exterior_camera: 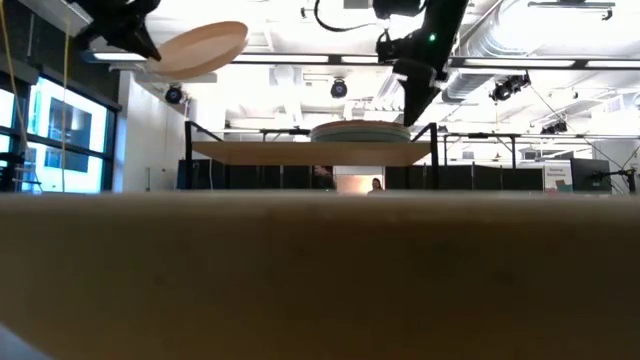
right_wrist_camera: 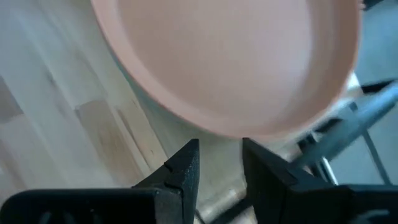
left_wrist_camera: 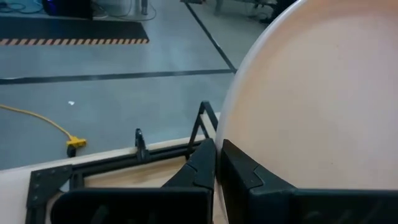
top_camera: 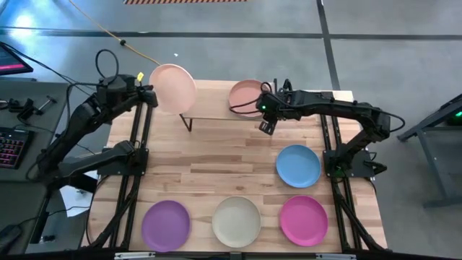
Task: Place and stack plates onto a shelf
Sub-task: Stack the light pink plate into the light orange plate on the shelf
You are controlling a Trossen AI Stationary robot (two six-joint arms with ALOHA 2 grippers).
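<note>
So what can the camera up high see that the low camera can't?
Only the high view shows the blue plate, purple plate, cream plate and magenta plate lying on the table. Only the low view shows the room's ceiling lights, and that the pale pink plate hangs tilted above the shelf. Both show the left gripper holding that plate, the right gripper and the stack on the shelf.

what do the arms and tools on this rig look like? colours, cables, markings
Both arms are dark, near-black, jointed links on black frame stands. The left arm has a black cable looping above it. The right arm shows a green light near its wrist. Each tool, left tool and right tool, has two black angular fingers. A small yellow tag is visible near the left arm's wrist.
</note>
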